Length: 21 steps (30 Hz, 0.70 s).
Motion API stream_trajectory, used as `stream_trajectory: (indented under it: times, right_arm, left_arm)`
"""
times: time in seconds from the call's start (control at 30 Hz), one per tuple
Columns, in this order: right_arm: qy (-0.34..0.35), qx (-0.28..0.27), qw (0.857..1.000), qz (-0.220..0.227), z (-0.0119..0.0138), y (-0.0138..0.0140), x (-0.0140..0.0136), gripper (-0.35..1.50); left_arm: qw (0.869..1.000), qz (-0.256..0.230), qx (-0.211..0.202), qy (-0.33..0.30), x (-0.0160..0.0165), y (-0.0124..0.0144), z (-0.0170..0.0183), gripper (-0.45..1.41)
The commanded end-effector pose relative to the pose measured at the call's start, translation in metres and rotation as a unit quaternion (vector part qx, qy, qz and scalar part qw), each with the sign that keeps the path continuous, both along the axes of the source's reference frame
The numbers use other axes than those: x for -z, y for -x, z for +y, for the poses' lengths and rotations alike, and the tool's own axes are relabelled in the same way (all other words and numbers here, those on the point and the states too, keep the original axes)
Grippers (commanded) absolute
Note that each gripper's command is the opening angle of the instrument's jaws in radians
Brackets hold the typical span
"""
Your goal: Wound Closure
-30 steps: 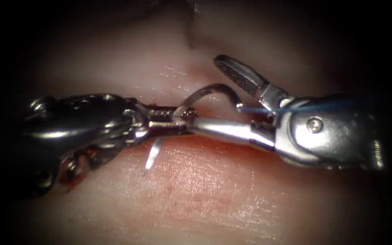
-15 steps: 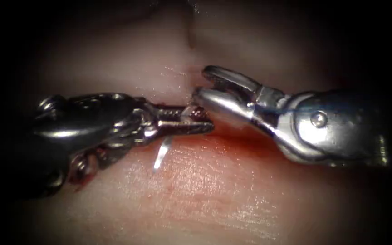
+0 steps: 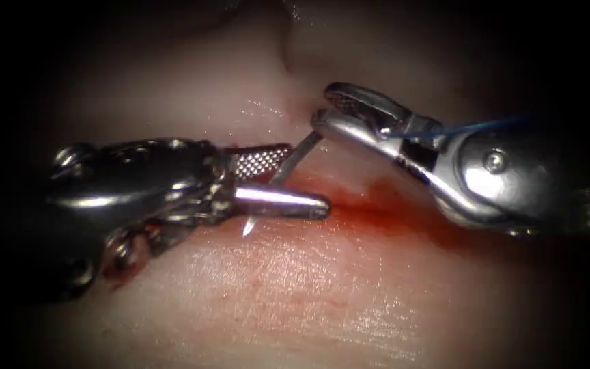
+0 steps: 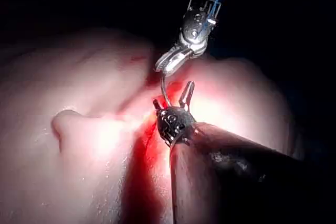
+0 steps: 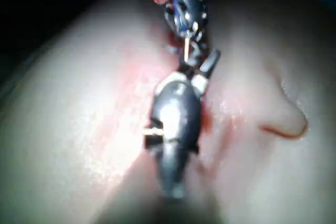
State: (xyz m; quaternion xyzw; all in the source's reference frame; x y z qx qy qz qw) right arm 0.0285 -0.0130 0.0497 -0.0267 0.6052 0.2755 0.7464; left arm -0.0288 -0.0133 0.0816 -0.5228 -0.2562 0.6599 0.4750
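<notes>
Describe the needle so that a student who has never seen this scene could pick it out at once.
Start at the pale tissue and its red fluid. Two steel tools meet above it. The needle is the thin curved wire running from the right tool's shut claw, between the left tool's open claw, to a sharp point, far slimmer than either claw.

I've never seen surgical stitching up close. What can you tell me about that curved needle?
The needle is a thin, shiny curved steel wire. The right tool grips its upper end with shut jaws. Its curve passes between the open jaws of the left tool, and its sharp tip points down just over the tissue, seemingly not in it.
</notes>
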Motion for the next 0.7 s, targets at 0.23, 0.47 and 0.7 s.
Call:
stream_trajectory:
  times: [0.23,0.47,0.7]
  right_arm:
    - [0.049,0.053,0.997,-0.036,0.0007,0.0001,-0.002,-0.35]
    - [0.132,0.1,0.982,-0.086,0.0024,-0.0022,-0.0047,-0.35]
    - [0.174,0.113,0.973,-0.101,0.0026,-0.0033,-0.0048,-0.35]
  left_arm:
    - [0.995,0.017,-0.03,0.095,-0.0004,-0.0012,-0.0016,1.25]
    - [0.985,0.076,-0.075,0.139,-0.0027,-0.0016,-0.0059,1.25]
    - [0.977,0.111,-0.123,0.134,-0.006,-0.0004,-0.0081,1.25]
